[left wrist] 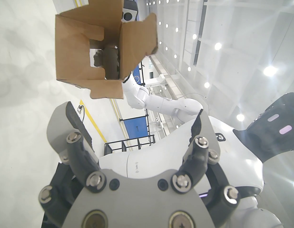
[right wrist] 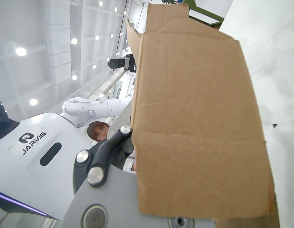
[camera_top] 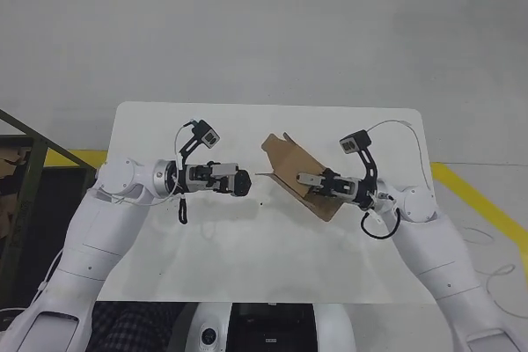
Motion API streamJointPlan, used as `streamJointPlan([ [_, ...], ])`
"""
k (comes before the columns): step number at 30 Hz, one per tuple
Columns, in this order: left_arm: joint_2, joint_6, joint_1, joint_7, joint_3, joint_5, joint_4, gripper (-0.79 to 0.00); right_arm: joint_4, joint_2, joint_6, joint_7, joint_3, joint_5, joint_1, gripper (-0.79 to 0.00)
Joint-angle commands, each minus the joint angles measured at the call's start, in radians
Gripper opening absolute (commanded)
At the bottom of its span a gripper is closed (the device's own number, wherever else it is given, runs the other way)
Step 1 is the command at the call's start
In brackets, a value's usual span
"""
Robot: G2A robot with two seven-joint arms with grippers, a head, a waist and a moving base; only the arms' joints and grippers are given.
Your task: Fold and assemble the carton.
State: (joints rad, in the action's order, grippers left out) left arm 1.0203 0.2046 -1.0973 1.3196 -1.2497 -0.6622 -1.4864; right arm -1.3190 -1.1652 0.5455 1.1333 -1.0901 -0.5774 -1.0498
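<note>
A brown cardboard carton is held above the middle right of the white table, opened into a tube with its end flaps loose. My right gripper is shut on one carton wall; in the right wrist view the carton hides most of it and one black finger shows at the cardboard's edge. My left gripper hangs open a short way left of the carton, not touching it. In the left wrist view its fingers stand wide apart facing the carton's open end.
The table's front half lies bare in front of both arms, with a small dark mark near its middle. A green frame with cardboard stands off the table's left edge. Yellow floor tape runs to the right.
</note>
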Motion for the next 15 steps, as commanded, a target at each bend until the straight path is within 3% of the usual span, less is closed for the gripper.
streamJointPlan([
  [1, 0.000, -0.002, -0.001, -0.001, -0.001, -0.002, -0.007, 0.000, -0.001, 0.001, -0.005, -0.006, -0.001, 0.015, -0.002, -0.785],
  [15, 0.006, 0.000, 0.019, -0.033, 0.008, -0.019, -0.001, 0.000, -0.043, -0.009, -0.026, 0.018, 0.064, 0.048, -0.015, -0.785],
])
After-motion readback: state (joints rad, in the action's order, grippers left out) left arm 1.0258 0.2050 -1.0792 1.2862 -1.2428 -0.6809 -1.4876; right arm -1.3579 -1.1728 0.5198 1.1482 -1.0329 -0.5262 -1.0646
